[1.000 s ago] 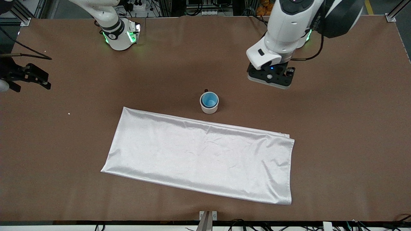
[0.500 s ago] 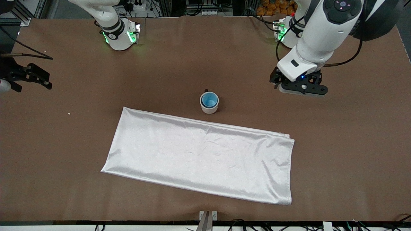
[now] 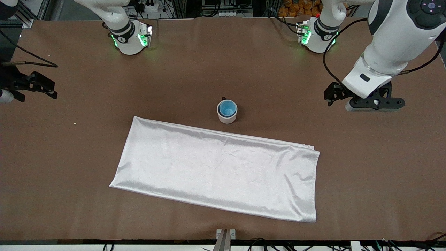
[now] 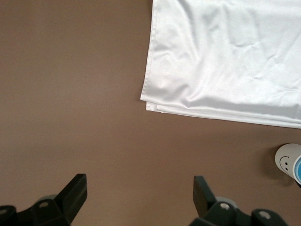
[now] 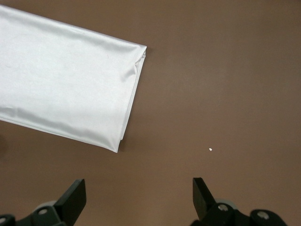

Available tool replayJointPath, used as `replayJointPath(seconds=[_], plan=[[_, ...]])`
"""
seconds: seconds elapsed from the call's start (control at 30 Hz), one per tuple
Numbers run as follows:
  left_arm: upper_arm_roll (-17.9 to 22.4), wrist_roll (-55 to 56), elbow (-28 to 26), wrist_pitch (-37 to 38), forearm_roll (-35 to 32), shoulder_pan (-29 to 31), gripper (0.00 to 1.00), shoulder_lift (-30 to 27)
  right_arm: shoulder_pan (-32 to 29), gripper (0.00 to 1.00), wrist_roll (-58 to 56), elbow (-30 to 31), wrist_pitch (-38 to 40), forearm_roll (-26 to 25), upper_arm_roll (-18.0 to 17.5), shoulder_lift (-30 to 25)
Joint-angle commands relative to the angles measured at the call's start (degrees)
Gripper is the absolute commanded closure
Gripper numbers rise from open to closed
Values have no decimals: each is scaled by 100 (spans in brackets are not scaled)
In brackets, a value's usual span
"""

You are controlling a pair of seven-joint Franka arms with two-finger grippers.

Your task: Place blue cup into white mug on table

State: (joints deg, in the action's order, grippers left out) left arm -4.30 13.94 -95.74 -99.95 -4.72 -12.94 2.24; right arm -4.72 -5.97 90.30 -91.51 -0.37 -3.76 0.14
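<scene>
Table (image 3: 348, 181): brown, bare apart from the white cloth (image 3: 216, 174) lying nearer the front camera than the mug (image 3: 227, 118). Mug sits mid-table, just off the cloth's edge, handle pointing toward the bases. Cup (image 3: 227, 108) is upright inside the mug, rim level, looks seated. Placement reads as done, in my view.

My left gripper (image 3: 374, 103) is over bare table toward the left arm's end, well apart from the mug, jaws wide, holding nothing. My right gripper (image 3: 29, 86) waits at the right arm's end, jaws wide, also empty.

Step in hand: clear out. Best done high and away from the mug, no sweep over the cloth, jaws left wide.
</scene>
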Motion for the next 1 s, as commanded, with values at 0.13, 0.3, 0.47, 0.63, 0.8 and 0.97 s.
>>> replayJointPath(seconds=[0.13, 0.3, 0.47, 0.63, 0.8, 0.97], plan=[[412, -295, 248, 55, 472, -104, 0, 30, 68, 0, 324, -22, 177, 150, 42, -5], [421, -287, 257, 55, 490, -104, 0, 39, 85, 0, 412, -30, 239, 186, 42, -5], [500, -295, 249, 55, 560, -86, 0, 31, 129, 0, 404, -39, 256, 177, 42, -22], [500, -295, 257, 72, 525, -86, 0, 22, 103, 0, 360, -39, 256, 177, 42, -5], [500, -339, 257, 108, 516, -51, 0, 13, 94, 0, 351, -39, 256, 177, 42, -5], [500, -374, 257, 108, 490, -42, 0, 13, 85, 0, 351, -48, 248, 177, 42, -5]])
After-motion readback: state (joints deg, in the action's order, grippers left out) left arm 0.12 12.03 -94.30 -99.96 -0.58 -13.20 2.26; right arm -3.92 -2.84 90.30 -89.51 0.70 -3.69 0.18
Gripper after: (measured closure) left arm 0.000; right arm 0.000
